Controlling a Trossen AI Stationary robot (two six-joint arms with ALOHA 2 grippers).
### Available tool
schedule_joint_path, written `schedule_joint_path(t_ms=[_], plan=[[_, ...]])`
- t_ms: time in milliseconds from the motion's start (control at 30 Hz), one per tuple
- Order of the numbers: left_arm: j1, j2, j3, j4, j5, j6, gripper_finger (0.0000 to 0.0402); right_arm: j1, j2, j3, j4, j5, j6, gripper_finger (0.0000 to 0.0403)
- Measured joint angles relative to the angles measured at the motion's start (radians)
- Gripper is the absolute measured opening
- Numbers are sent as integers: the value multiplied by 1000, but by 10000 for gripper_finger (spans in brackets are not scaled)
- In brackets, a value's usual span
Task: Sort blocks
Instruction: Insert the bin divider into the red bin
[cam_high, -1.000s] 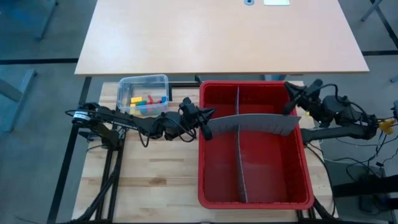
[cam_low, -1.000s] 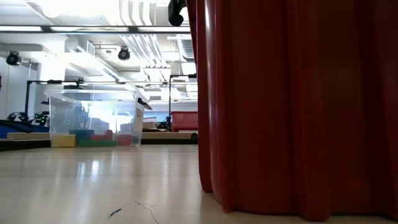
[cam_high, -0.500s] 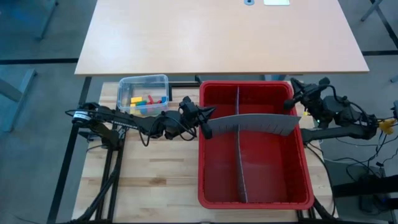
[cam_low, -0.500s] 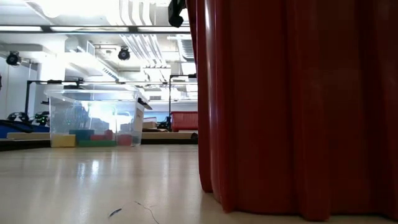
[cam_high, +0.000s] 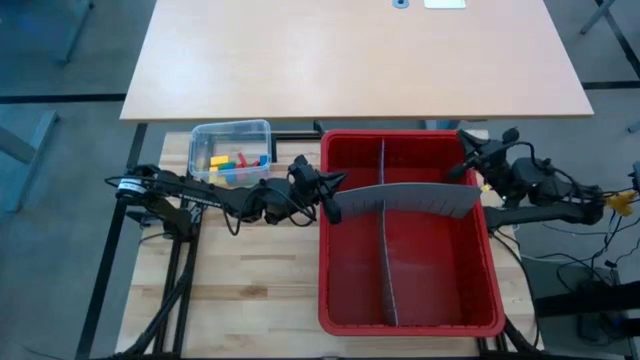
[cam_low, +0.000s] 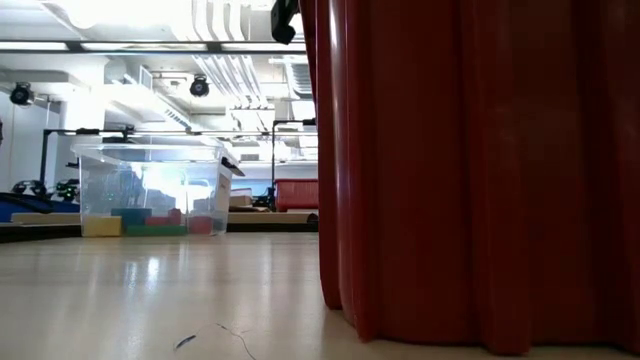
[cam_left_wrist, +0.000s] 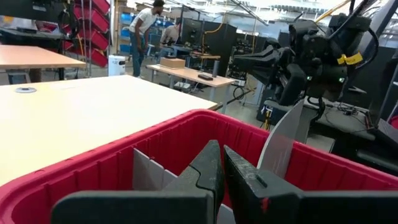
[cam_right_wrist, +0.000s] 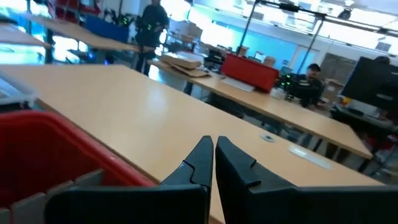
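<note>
No readable writing shows anywhere. From the left: the blocks (cam_high: 232, 161) lie in a clear tub (cam_high: 231, 129) on the counter (cam_high: 240, 275), seen from above and again level in the low view. The left gripper (cam_high: 328, 205) has its fingers together on the grey cross divider (cam_high: 410, 199) at the red bin's (cam_high: 410, 320) left wall. Both wrist views show people far behind. The right gripper (cam_high: 462, 168), fingers together, sits over the bin's right rim.
</note>
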Motion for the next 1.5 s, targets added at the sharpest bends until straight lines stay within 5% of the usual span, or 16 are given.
schedule_joint_path(t_ms=[333, 867, 1133, 1367, 1500], plan=[[0, 0, 0, -10, 0, -15, 0, -74, 3, -177, 501, -124, -319, 0], [12, 0, 0, -22, 0, -15, 0, -480, 83, -158, 499, -281, -252, 0], [12, 0, 0, -22, 0, -22, 0, -486, 73, -87, 351, -290, -199, 0], [13, 0, 0, -22, 0, -22, 0, -486, 21, -13, -63, -353, 164, 0], [15, 0, 0, -30, 0, -22, 0, -486, 0, -23, -97, -354, 200, 0]])
